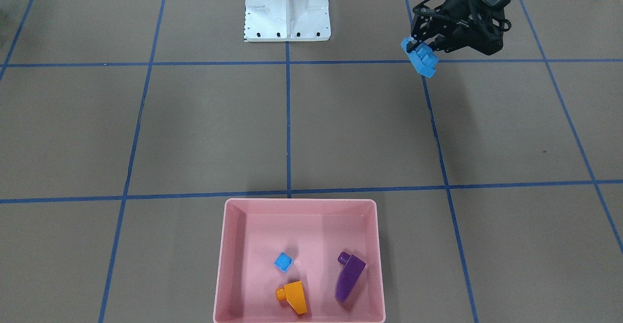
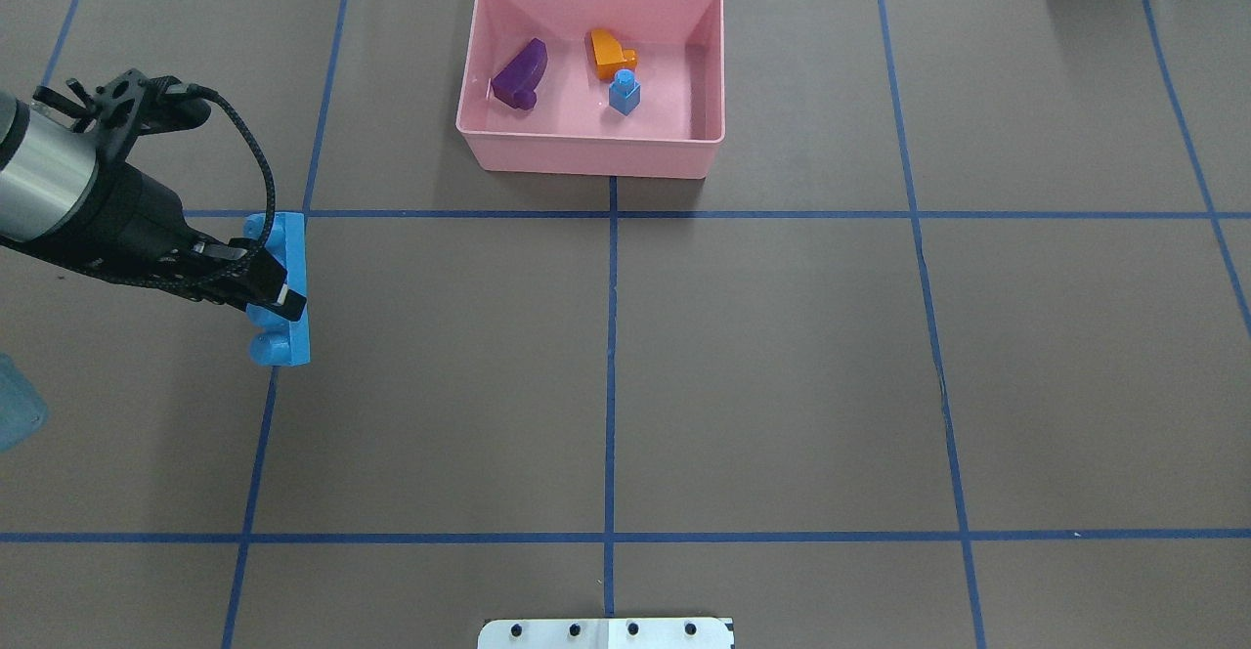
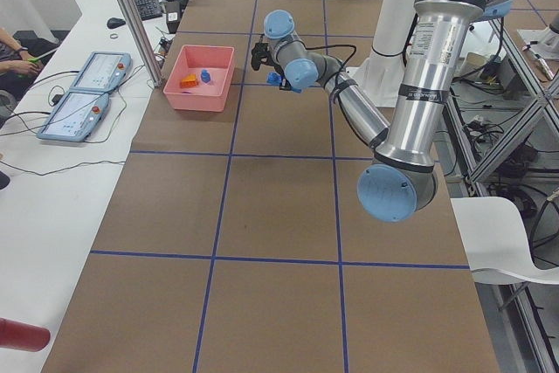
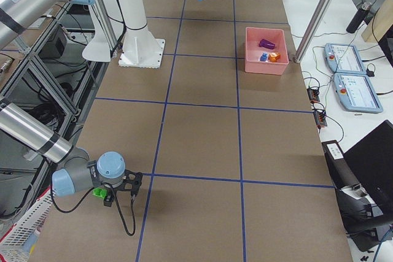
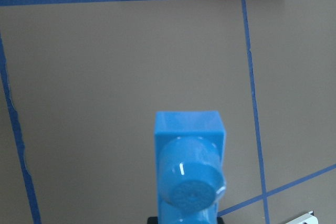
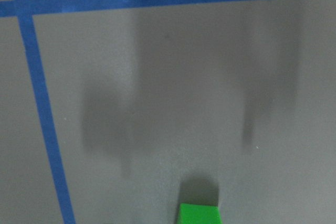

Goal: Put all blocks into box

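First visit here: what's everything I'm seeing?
Box: one, pink, far middle.
Purple sloped brick: one, purple, in the box.
Orange sloped brick: one, orange, in the box.
Tiny brick: one, blue, in the box.
Long brick: one, blue, gripped at the robot's left.
Green brick: one, green, far right.
Table: one, brown, blue-taped.
Robot base: one, white, near edge.
Left gripper: one, black, shut on the long brick.
Right gripper: one, black, at the green brick, open.
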`<state>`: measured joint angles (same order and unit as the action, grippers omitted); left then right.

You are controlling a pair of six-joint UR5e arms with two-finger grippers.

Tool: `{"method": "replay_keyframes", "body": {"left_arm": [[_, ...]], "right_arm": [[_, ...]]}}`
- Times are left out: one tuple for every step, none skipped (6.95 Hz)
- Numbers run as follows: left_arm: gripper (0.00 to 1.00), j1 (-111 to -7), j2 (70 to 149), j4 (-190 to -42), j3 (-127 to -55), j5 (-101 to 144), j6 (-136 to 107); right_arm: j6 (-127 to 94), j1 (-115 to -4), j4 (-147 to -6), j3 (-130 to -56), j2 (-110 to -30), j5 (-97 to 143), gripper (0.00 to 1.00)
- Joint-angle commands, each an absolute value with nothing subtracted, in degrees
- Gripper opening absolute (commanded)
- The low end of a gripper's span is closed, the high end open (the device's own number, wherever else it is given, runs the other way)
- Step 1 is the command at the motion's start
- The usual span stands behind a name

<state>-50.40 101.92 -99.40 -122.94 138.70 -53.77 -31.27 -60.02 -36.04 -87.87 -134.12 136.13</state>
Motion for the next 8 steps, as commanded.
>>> {"method": "replay_keyframes", "body": {"left_arm": [[0.0, -50.45, 103.96, -99.4, -122.26, 138.52, -53.88], [0.0, -50.45, 107.89, -99.4, -119.3, 136.34, -53.88], [0.0, -50.45, 110.37, -99.32, -117.35, 135.8, -53.96], [0.0, -50.54, 110.83, -99.4, -116.12, 135.7, -53.53], [0.0, -50.62, 111.0, -99.49, -115.58, 134.14, -53.09], [0.0, -50.62, 111.61, -99.41, -115.4, 133.6, -53.26], [0.0, -50.54, 111.62, -99.4, -115.31, 133.59, -53.17], [0.0, -50.62, 113.01, -99.4, -113.75, 133.51, -53.0]], "right_arm": [[-30.94, -57.58, -36.04, -85.79, -133.86, 136.23, 1.0], [-31.02, -56.7, -36.04, -84.48, -133.42, 136.23, 1.0], [-31.11, -55.91, -36.04, -83.16, -132.81, 136.4, 1.0], [-31.64, -55.29, -36.04, -83.06, -131.58, 137.8, 1.0], [-31.9, -54.59, -36.12, -82.88, -130.44, 139.29, 1.0], [-32.17, -53.97, -36.21, -82.27, -129.56, 139.83, 1.0], [-32.25, -53.09, -36.21, -81.83, -129.38, 140.18, 1.0], [-32.17, -52.3, -36.12, -80.7, -129.38, 140.27, 1.0]]}}
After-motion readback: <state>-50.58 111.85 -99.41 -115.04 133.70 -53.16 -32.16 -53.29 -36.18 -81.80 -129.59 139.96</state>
